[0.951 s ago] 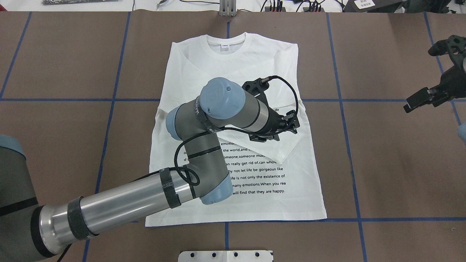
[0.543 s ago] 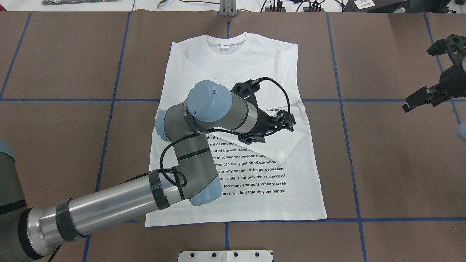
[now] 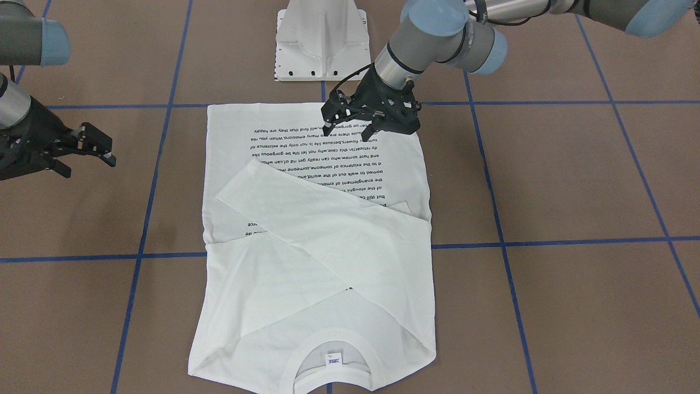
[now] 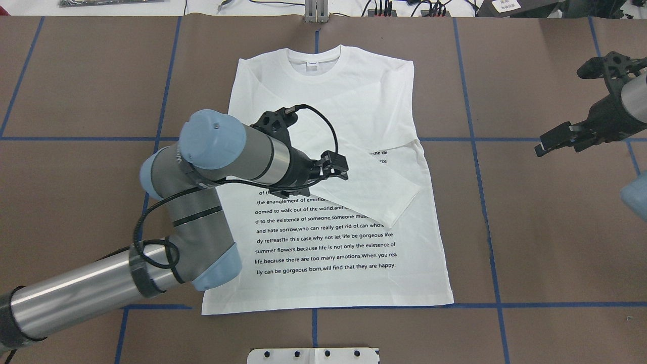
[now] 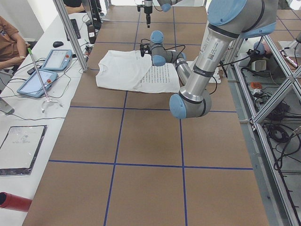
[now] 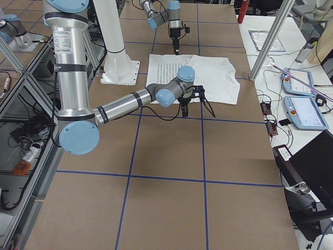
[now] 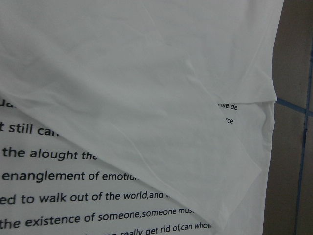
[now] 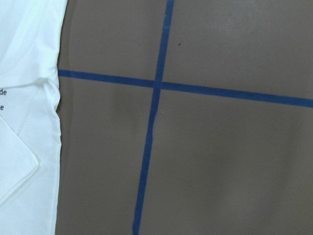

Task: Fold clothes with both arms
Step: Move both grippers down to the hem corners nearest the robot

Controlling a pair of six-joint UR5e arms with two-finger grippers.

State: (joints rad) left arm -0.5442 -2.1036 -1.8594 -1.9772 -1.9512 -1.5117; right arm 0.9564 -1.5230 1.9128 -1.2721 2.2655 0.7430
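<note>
**Left arm backs away from the folded sleeve**

The white T-shirt [image 4: 354, 101] lies flat at the middle of the tabletop [image 4: 530, 227]. Its collar [image 4: 313, 74] points to the far edge and its hem to the near edge, by the robot's base. One long sleeve [image 4: 374, 187] is laid slantwise over the chest. It covers the top lines of the printed text [image 4: 323, 247], and its cuff end rests close to the shirt's right edge.

The left pincer [image 3: 348, 130] has moved in the last second. It hung over the cuff end of the sleeve and has since drawn back toward the shirt's left side, and it now sits above the text block. Its fingers are spread and hold nothing. The sleeve has not shifted during this retreat, so the cloth was probably let go cleanly and did not cling to the fingers.

The right pincer [image 3: 90, 166] hangs over bare tabletop well off the shirt's right edge. Its fingers are also spread and empty. It has edged a little nearer the shirt.

The sleeve-folding step looks complete on this side. The body of the shirt is still at full length, so the larger folds have yet to be made. A likely next move is for both arms to take matching points along one edge. The fabric is thin and may drag the loose sleeve out of place if it is lifted unevenly.
</note>
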